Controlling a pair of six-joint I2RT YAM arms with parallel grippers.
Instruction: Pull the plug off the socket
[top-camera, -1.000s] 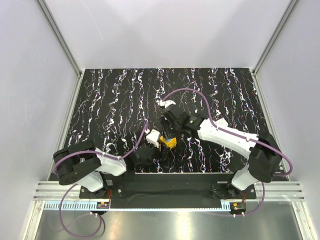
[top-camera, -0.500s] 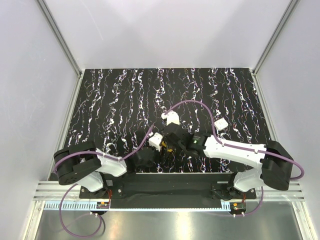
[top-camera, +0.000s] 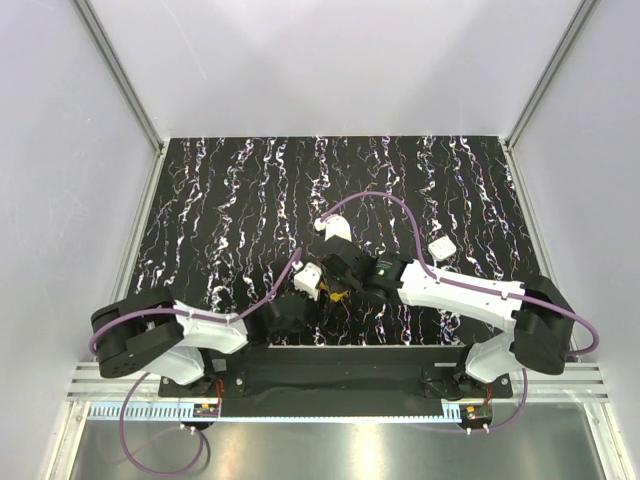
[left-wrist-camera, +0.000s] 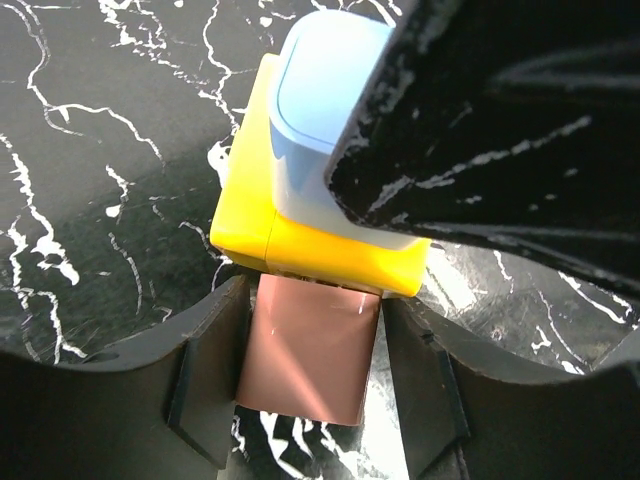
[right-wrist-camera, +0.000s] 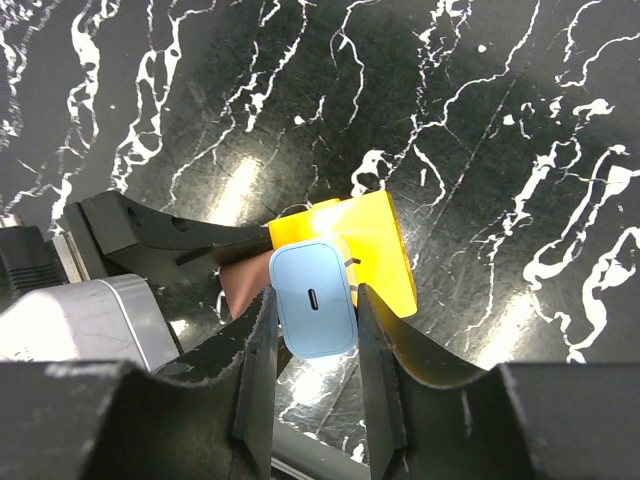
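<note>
The socket (left-wrist-camera: 300, 245) is a bright-yellow block with a pink-brown part (left-wrist-camera: 310, 350) on its near side. It is held above the black marbled table. A light-blue plug (left-wrist-camera: 320, 110) sits in its top. My left gripper (left-wrist-camera: 312, 370) is shut on the pink-brown part, one finger on each side. In the right wrist view the plug (right-wrist-camera: 313, 298) shows a small slot and stands on the socket (right-wrist-camera: 380, 245). My right gripper (right-wrist-camera: 315, 300) is shut on the plug from above. In the top view both grippers meet over the socket (top-camera: 340, 293), which is mostly hidden.
A small white block (top-camera: 441, 245) lies on the table just beyond my right forearm. Purple cables loop over both arms. Grey walls close in the table on three sides. The black base rail (top-camera: 340, 365) runs along the near edge.
My right forearm swung toward the near edge and then a little back, uncovering the small white block. Its gripper stayed at the socket. My left arm's shoulder turned slightly left.
</note>
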